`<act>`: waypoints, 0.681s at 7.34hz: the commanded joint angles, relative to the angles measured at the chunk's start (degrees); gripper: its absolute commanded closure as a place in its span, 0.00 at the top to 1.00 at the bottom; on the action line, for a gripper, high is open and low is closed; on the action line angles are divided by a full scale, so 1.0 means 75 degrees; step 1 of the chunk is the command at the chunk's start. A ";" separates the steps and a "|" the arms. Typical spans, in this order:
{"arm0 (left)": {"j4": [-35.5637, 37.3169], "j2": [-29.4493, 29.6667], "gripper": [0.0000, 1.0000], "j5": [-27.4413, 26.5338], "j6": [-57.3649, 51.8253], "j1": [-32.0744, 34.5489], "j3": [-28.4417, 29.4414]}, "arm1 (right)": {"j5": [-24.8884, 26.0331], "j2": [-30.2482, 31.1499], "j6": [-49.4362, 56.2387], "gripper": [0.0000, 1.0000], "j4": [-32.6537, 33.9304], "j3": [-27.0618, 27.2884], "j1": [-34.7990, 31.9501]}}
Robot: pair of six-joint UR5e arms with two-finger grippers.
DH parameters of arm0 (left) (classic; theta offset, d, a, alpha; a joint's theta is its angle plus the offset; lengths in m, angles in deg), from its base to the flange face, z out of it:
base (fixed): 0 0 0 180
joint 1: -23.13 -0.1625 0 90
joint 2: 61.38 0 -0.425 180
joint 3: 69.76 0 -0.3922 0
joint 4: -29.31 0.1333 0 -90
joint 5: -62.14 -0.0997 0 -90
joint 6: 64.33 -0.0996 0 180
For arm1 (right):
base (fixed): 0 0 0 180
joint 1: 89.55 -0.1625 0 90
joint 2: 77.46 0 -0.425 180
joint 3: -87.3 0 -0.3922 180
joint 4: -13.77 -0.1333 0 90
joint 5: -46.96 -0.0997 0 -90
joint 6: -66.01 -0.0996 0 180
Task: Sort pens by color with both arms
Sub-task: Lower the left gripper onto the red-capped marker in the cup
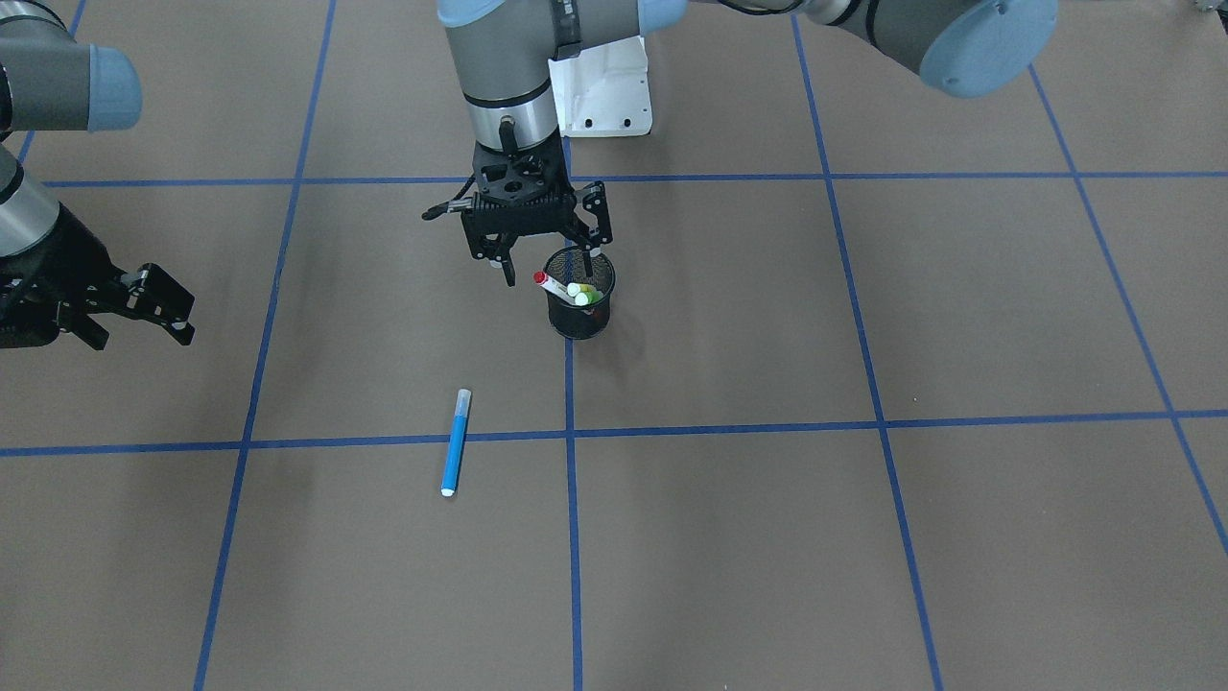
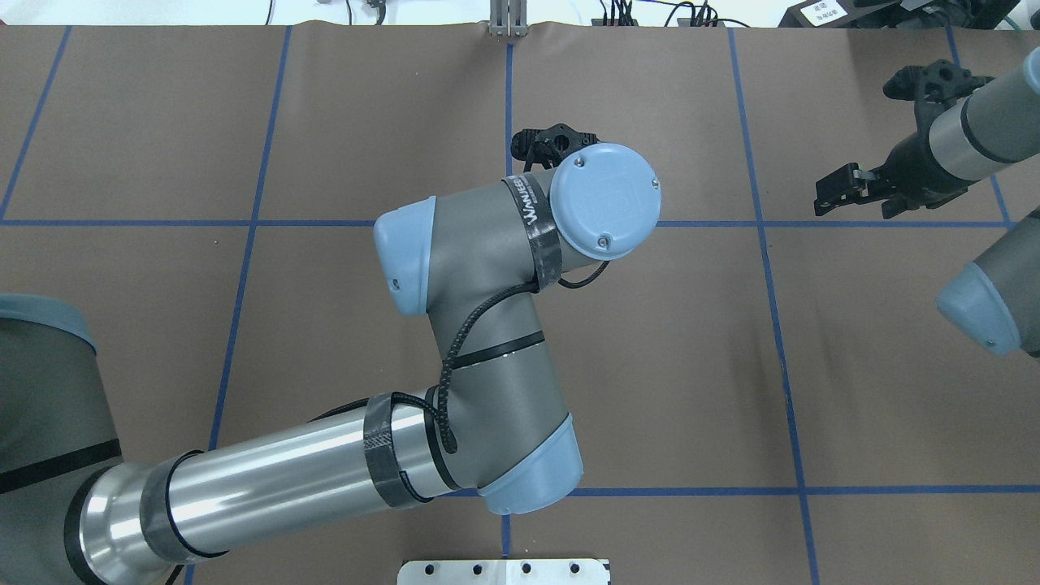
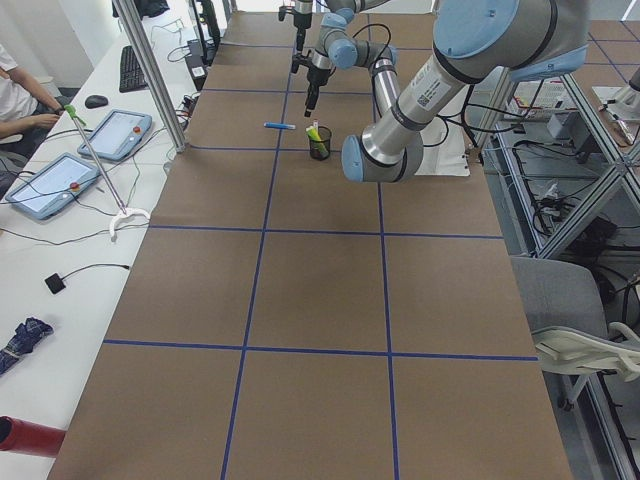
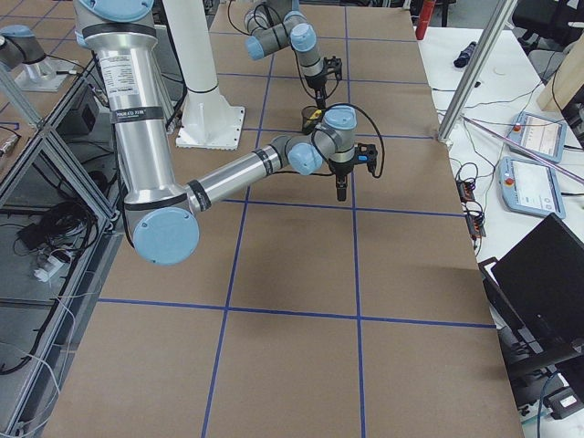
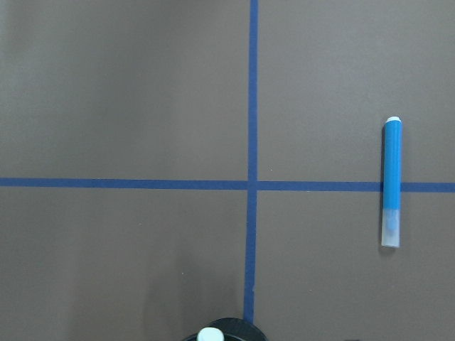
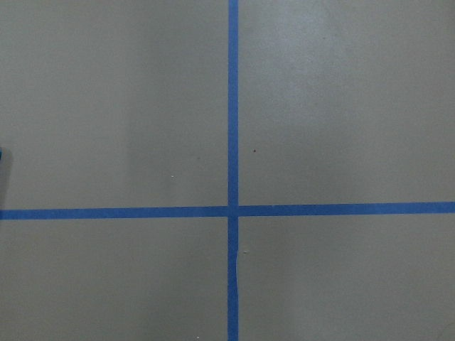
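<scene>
A blue pen (image 1: 456, 441) lies flat on the brown table, also seen at the right of the left wrist view (image 5: 392, 183). A black mesh cup (image 1: 579, 317) holds a white pen with a red end (image 1: 550, 283), leaning out over the rim, plus a yellow pen (image 1: 574, 289) and a light green pen (image 1: 583, 300). My left gripper (image 1: 545, 267) hangs open just above the cup, one finger over the rim and the other outside it, holding nothing. My right gripper (image 1: 142, 326) is open and empty far off to the side, well above the table (image 2: 853, 201).
Blue tape lines (image 1: 571, 432) divide the brown table into squares. The white pedestal base (image 1: 604, 91) stands behind the cup. In the overhead view the left arm's wrist (image 2: 487, 325) hides the cup and the pens. A person sits by tablets (image 3: 110, 135) at a side desk.
</scene>
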 commanded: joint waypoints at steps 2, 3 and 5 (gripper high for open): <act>-0.0003 0.0047 0.79 -0.0167 -0.0238 -0.0147 0.0389 | 0.0193 0.0026 0.0048 0.98 -0.0001 -0.0022 0.0006; -0.0003 0.0047 0.77 -0.0167 -0.0238 -0.0193 0.0436 | 0.0193 0.0037 0.0048 0.98 -0.0001 -0.0033 -0.0005; -0.0003 0.0059 0.68 -0.0167 -0.0238 -0.0264 0.0506 | 0.0193 0.0037 0.0048 0.98 -0.0001 -0.0033 0.0006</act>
